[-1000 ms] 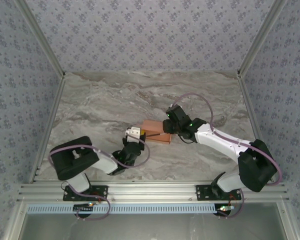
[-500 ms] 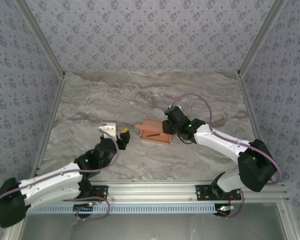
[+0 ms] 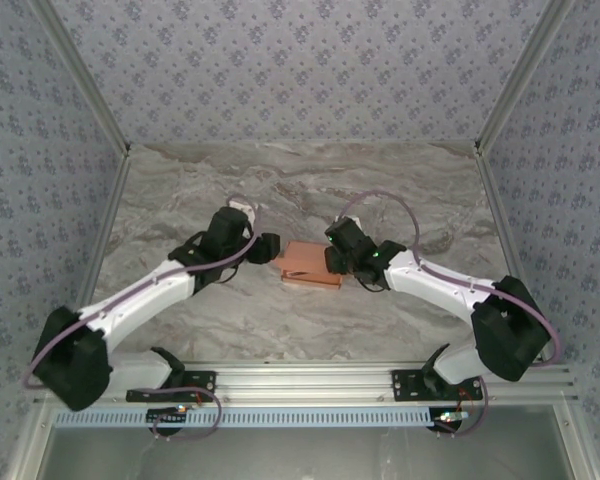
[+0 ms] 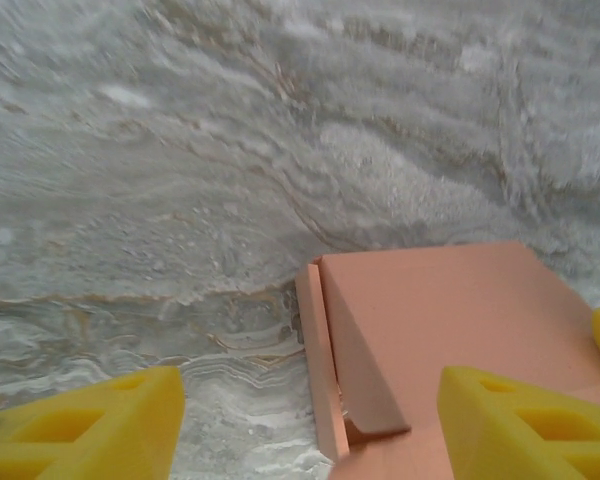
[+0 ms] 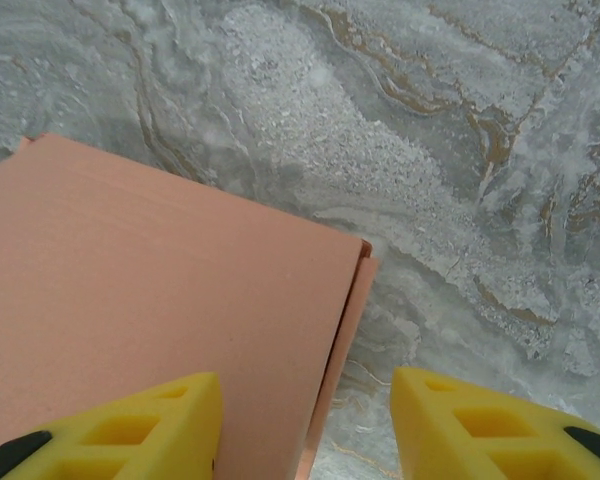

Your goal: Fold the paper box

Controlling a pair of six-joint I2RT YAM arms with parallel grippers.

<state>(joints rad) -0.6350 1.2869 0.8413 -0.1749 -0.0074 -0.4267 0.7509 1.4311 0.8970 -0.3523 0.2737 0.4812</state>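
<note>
Slanting up from the near left corner, the left arm [image 3: 145,295] is lying stretched across the marble table [image 3: 180,190]. The left gripper [image 3: 270,250] is pointing rightward, just beside the left end of the paper box [image 3: 305,262]. On the left wrist camera its yellow fingers [image 4: 90,425] are standing wide apart and gripping nothing. The salmon box is sitting flat on the marble between them, nearer the right-hand finger, which is overlapping its surface. A narrow strip [image 4: 315,360] along the box's left edge is showing as a separate fold beside the main panel.

Seen from above, the box is lying near the table's middle as a small flat rectangle. The right gripper [image 3: 338,258] is hanging over its right end, and the right arm [image 3: 440,285] is running back toward the near right corner. On the right wrist camera these jaws are spread open too. One finger [image 5: 120,430] is sitting over the box's top panel and the other is over bare marble, with the box's edge running between them. Whether that finger is touching the cardboard, I cannot tell.
</note>
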